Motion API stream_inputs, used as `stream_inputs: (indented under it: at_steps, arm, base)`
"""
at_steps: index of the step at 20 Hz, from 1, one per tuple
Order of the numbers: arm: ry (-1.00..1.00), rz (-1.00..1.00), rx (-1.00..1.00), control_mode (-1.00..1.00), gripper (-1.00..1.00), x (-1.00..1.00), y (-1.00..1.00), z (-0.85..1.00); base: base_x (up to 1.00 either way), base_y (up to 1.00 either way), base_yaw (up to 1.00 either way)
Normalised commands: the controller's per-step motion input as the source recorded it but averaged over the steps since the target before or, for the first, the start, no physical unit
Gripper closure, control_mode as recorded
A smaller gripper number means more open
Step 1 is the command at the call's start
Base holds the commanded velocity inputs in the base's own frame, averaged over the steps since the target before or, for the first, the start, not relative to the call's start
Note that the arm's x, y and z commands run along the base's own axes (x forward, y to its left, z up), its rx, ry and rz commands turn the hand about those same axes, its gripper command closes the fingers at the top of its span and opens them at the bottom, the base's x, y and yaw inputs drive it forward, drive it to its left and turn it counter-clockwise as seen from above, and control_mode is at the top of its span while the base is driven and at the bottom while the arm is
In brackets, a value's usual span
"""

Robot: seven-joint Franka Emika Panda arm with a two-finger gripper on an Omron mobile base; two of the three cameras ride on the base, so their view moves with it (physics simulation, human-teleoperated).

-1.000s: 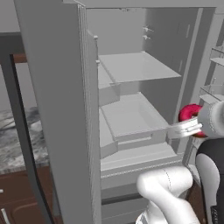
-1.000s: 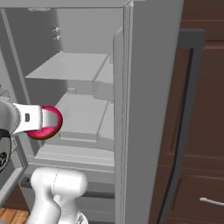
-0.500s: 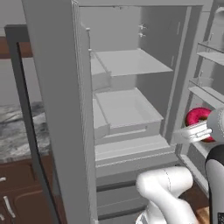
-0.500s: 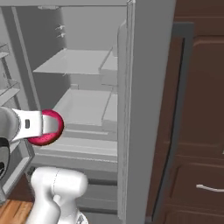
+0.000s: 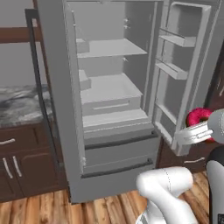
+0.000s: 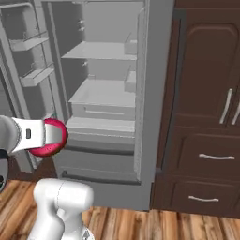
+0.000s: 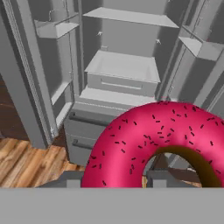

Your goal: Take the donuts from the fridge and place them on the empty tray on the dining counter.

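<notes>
Red-frosted donut [image 7: 153, 140] held in jaws, dark sprinkles clear in hand view, open fridge [image 5: 109, 100] beyond

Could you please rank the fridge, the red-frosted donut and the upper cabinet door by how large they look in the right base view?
1. fridge, clearly largest.
2. upper cabinet door.
3. red-frosted donut, smallest even though it sits nearest the camera, held in the gripper.
</notes>
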Motion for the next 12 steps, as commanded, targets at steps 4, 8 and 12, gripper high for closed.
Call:
stream_inputs:
  at_steps: [4,8,12]
  arm:
    - [0.0,0.0,0.0,1.0,1.0,0.0,0.0,0.0]
    - [0.0,0.0,0.0,1.0,1.0,0.0,0.0,0.0]
    - [0.0,0.0,0.0,1.0,1.0,0.0,0.0,0.0]
  base:
    - [-1.0,0.0,0.0]
    - [-1.0,0.0,0.0]
    - [-1.0,0.0,0.0]
